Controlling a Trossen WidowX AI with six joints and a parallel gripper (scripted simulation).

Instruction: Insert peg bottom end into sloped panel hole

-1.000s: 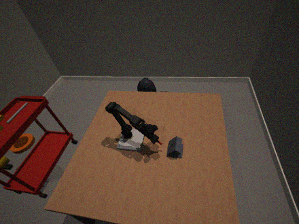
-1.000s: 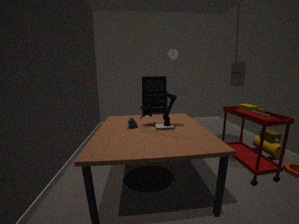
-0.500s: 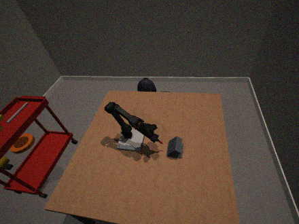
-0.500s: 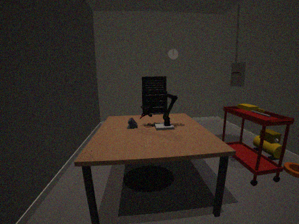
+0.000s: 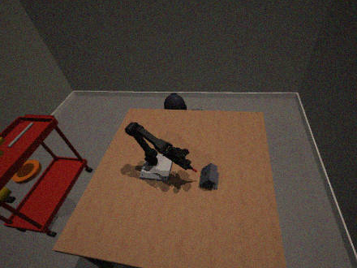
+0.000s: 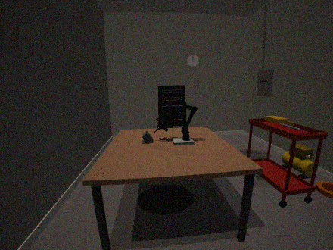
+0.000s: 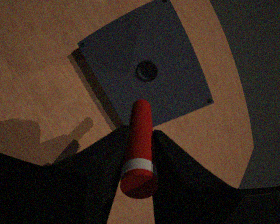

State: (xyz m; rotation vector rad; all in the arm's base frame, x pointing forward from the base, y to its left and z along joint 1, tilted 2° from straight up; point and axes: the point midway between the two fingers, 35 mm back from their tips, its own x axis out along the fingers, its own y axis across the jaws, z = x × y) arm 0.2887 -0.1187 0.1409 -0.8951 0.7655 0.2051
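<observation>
The red round peg (image 7: 142, 117) (image 5: 195, 170) with a white band near its rear end is held by my gripper (image 7: 141, 132) (image 5: 191, 168), which is shut on it. In the wrist view its free end points up the picture, toward the panel. The sloped blue-grey panel (image 7: 177, 87) (image 5: 208, 176) (image 6: 147, 138) stands beyond the peg. Its round dark hole (image 7: 146, 71) lies just above the peg's free end in the wrist view. In the top view the peg's tip is a little left of the panel and apart from it. The peg is tilted.
The wooden table (image 5: 235, 226) (image 6: 170, 165) bears the arm's pale base plate (image 5: 151, 174) (image 6: 183, 142) left of the panel in the top view. A red cart (image 5: 61, 185) (image 6: 270, 176) stands on the floor beside the table. A black chair (image 6: 172, 106) is behind the arm.
</observation>
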